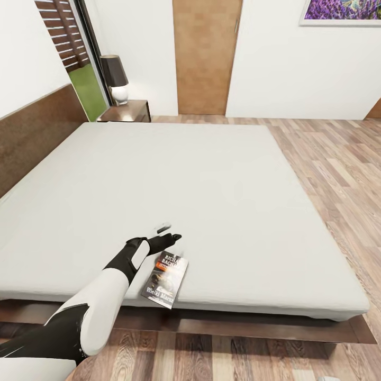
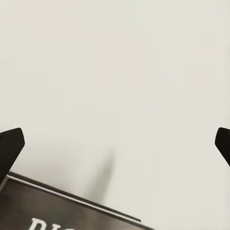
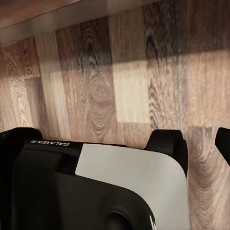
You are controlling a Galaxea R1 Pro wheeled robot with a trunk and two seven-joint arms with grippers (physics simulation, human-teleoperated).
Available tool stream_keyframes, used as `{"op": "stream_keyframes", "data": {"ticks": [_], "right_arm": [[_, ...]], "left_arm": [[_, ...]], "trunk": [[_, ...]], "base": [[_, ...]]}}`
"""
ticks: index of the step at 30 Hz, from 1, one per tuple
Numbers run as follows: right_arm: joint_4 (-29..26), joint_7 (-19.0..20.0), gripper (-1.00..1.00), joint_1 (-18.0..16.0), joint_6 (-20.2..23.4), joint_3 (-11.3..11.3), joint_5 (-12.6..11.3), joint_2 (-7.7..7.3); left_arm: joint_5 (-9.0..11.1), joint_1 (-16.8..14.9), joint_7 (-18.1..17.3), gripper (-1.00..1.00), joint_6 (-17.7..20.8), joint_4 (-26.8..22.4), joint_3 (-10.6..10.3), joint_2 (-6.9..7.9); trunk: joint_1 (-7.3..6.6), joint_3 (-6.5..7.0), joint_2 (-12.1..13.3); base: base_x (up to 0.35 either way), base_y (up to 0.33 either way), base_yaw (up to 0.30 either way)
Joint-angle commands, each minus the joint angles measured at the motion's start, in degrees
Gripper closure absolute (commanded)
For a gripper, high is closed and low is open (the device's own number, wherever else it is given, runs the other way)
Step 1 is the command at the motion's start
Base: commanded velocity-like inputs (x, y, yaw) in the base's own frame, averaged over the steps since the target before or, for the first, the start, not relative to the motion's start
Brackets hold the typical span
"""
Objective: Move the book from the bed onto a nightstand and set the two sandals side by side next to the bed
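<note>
Bedroom, pale mattress of bed (image 1: pixel 211 185): left gripper (image 1: pixel 168 233) spread wide just beyond book (image 1: pixel 166 279) lying at near edge, risking nudging paperback off onto floor (image 1: pixel 328 153); right gripper's state impossible to tell.

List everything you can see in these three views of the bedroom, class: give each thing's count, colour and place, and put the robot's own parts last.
bed: one, pale grey mattress on a dark brown frame and headboard, middle of the room.
book: one, dark cover with white lettering, flat on the mattress near its front edge.
nightstand: one, dark reddish-brown, at the far corner of the bed.
lamp: one, dark shade on a white base, on the nightstand.
door: one, brown wood, in the far wall.
picture: one, purple field, upper right wall.
floor: brown wood planks, around the bed.
left gripper: one, black fingers spread open, over the mattress just beyond the book.
right gripper: one, black fingers, above the plank floor.
</note>
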Motion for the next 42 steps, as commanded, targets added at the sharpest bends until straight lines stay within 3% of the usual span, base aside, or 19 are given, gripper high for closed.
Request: {"op": "stream_keyframes", "data": {"ticks": [1,17,42], "right_arm": [[0.3,0.3,-1.00,-0.1,-0.2,0.2,-0.5,-0.02],[0.3,0.3,-1.00,-0.1,-0.2,0.2,-0.5,-0.02],[0.3,0.2,-1.00,-0.1,-0.2,0.2,-0.5,-0.02]], "left_arm": [[0.2,0.0,-0.1,-1.00,0.5,-0.1,0.4,-0.05],[0.2,0.0,-0.1,-1.00,0.5,-0.1,0.4,-0.05],[0.1,0.0,-0.1,-1.00,0.3,-0.1,0.4,-0.05]], "trunk": [[0.00,-0.04,0.0],[0.00,-0.04,0.0],[0.00,-0.04,0.0]], "base": [[0.000,0.000,0.000],[-0.095,0.000,0.000],[0.047,-0.001,0.000]]}}
